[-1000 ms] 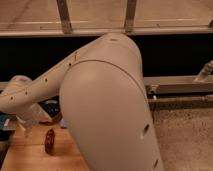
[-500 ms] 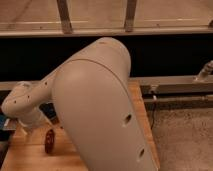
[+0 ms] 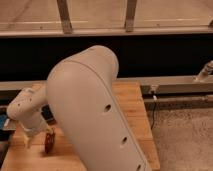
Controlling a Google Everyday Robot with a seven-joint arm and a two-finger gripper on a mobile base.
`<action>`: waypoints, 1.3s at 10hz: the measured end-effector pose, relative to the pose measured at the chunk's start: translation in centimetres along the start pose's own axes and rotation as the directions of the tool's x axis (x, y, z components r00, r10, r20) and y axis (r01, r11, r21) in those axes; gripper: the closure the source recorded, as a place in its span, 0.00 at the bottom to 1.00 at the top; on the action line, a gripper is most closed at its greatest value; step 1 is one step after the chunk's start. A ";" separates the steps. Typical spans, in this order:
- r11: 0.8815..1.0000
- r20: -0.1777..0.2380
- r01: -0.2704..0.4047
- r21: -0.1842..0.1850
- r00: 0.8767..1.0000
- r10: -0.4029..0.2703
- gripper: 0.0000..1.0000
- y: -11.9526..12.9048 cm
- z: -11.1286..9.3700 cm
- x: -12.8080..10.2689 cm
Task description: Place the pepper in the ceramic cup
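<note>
The pepper [image 3: 49, 143], small, dark red and glossy, lies on the wooden table [image 3: 131, 102] near its front left. My gripper [image 3: 38, 140] hangs from the white wrist at the far left and reaches down right beside the pepper. One pale finger [image 3: 28, 141] shows to the pepper's left, and the jaws stand open with nothing held. The ceramic cup is hidden. My bulky white upper arm [image 3: 92, 107] fills the middle of the view and covers most of the tabletop.
A blue object [image 3: 4, 123] sits at the table's left edge and a dark object [image 3: 48, 113] lies behind the wrist. A metal rail [image 3: 175, 84] runs along the back. Grey carpet [image 3: 182, 135] lies beyond the table's right edge.
The arm has swung slightly left, covering less of the table. The wrist has lowered, bringing the gripper down next to the pepper. The pepper has stayed put.
</note>
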State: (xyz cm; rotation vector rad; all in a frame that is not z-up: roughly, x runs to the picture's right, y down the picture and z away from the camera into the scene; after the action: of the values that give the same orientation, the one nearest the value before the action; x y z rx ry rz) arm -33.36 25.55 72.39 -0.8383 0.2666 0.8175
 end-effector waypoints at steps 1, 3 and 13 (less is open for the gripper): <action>1.000 -0.020 -0.005 -0.006 1.000 0.005 0.33 -0.2 1.0 -0.1; 1.000 -0.056 -0.017 -0.011 0.998 0.016 0.33 -0.7 2.2 -0.4; 0.998 -0.133 -0.047 0.033 0.990 0.050 0.88 -2.5 4.2 0.0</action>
State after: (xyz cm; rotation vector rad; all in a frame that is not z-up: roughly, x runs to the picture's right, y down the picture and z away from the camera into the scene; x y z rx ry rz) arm -31.92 27.72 76.57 -0.8630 0.4183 0.8018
